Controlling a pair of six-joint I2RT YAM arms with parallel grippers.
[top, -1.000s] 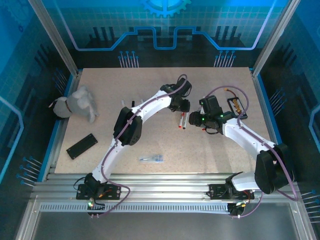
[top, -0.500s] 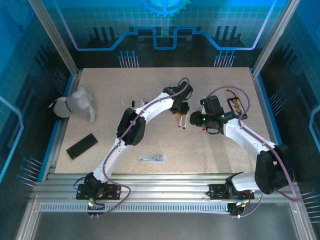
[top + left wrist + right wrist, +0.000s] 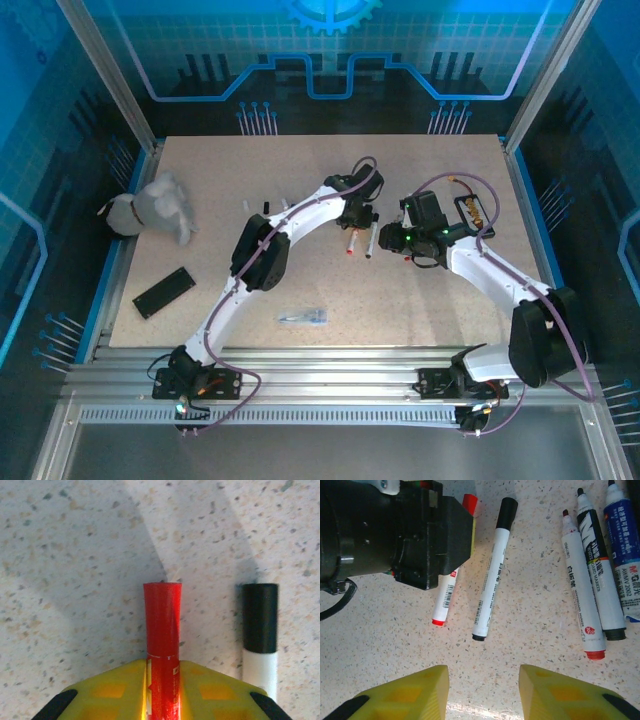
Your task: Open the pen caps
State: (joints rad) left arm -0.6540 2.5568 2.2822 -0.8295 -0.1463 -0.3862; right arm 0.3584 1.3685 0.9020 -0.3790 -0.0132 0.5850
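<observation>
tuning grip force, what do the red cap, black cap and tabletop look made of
Red cap, on the red pen: smooth plastic by the look, slightly glossy with a pale sheen streak. Black cap: probably plastic too, duller, edges blurred. Tabletop: matte speckled surface, maybe laminate or composite stone.

Speckled beige tabletop (image 3: pixel 200 170), matte, evenly lit. Enclosure walls are glowing blue panels (image 3: pixel 180 50) with grid lines and a gear motif (image 3: pixel 330 12), framed by slanted aluminium posts (image 3: pixel 105 75). Slotted aluminium rails (image 3: pixel 330 362) run along the near edge.
</observation>
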